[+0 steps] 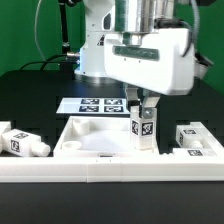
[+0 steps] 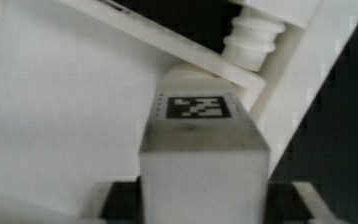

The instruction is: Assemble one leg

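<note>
Gripper (image 1: 142,103): was clamped on leg (image 1: 143,127), upright at tray (image 1: 92,136) corner.
Risk: leg could tilt in grip, seating crooked.

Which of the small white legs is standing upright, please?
The leg in the end effector, upright; the leg at the exterior view's left and the leg at its right lie flat.
</note>
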Robot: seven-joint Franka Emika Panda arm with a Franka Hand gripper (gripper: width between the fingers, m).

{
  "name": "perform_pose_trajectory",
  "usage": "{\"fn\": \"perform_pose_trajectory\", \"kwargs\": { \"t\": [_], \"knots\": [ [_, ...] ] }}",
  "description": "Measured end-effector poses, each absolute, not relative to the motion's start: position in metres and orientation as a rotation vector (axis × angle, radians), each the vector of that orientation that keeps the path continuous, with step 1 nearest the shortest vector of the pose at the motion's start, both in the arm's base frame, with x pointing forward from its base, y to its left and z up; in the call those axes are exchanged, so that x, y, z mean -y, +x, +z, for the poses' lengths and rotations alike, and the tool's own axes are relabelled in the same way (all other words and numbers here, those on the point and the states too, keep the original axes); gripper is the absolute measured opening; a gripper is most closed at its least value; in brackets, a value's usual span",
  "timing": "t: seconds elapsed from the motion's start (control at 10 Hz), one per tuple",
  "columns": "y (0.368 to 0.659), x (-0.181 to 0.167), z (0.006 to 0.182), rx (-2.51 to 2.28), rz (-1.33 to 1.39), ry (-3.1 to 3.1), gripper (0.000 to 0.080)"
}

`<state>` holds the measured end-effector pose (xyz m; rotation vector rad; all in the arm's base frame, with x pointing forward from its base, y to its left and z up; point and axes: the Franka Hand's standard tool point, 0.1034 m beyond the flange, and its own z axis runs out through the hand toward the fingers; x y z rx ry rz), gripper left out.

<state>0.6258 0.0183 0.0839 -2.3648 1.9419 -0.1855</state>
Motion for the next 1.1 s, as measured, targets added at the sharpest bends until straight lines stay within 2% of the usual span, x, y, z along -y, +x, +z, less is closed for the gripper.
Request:
{"fn": "perform_pose_trajectory", "kwargs": {
  "t": [0.2,0.5,0.6,0.7,0.8,0.9,1.1],
  "knots": [
    [0.6262,-0.0222,0.083,-2.247,-0.161,-2.025,0.0287],
    [0.6265,-0.0212,0.083,-2.276,-0.153,-1.982,0.0287],
    [0.6261,-0.0217,0.0824,-2.273,-0.151,-1.989,0.0436],
    [0.6261,-0.025,0.0835,-2.19,-0.138,-2.111,0.0436],
    [0.6279,-0.0262,0.0849,-2.056,-0.156,-2.25,0.0593],
    [0.6269,-0.025,0.0838,-2.0,-0.158,-2.305,0.0632],
    [0.6269,-0.0245,0.0838,-1.827,-0.168,-2.456,0.0647]
  ]
}}
